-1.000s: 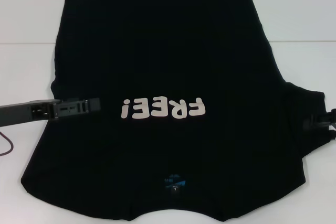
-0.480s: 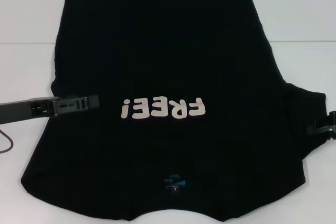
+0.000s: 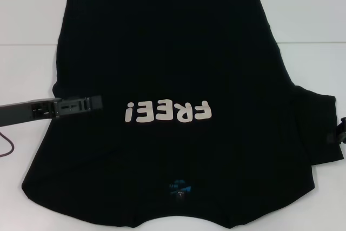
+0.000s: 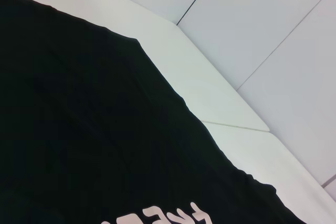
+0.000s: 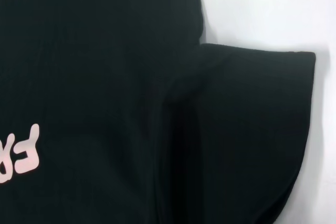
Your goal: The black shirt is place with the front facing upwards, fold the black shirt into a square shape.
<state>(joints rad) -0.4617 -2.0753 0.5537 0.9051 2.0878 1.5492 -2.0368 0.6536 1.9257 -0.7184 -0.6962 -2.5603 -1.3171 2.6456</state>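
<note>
The black shirt (image 3: 173, 52) lies flat on the white table (image 3: 30, 20), front up, with pale "FREE!" lettering (image 3: 166, 112) and a small blue neck label (image 3: 179, 186) near the front edge. One short sleeve (image 3: 316, 128) sticks out to the right; no sleeve shows on the left side. My left gripper (image 3: 94, 103) reaches in from the left, well above the shirt's left part beside the lettering. Only the tip of my right gripper (image 3: 342, 132) shows at the right edge, at the sleeve's outer edge. The left wrist view shows the shirt (image 4: 79, 129), and the right wrist view shows the sleeve (image 5: 247, 129).
A red cable (image 3: 8, 145) loops on the table under the left arm. A seam (image 3: 27, 44) runs across the table top behind the shirt. White table surface borders the shirt on the left, right and far sides.
My right gripper has drawn back rightward to the sleeve's outer edge, nearly out of view. The left gripper has barely moved. The sleeve on the right has spread out; the rest of the shirt has not moved.
</note>
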